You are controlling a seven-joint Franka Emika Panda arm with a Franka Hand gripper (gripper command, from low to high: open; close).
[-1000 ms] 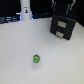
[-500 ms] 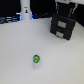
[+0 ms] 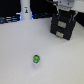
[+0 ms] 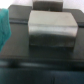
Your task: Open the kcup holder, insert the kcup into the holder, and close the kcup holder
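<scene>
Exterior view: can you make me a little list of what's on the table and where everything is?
pod: small round kcup with a bright green top, alone on the white table, towards the near edge
holder: black boxy kcup holder, far side, the exterior view's right
arm: robot arm directly above the holder
arm's base: tall white column, far side, the exterior view's left
jaws: open
pod in holder: not yet

This looks like a robotics lab or test bench — a plain white tabletop (image 3: 20, 55) lit evenly, with a dark backdrop behind. A white robot arm (image 3: 65, 7) hangs over a black kcup holder (image 3: 64, 26) — a staged setup, not a kitchen.
</scene>
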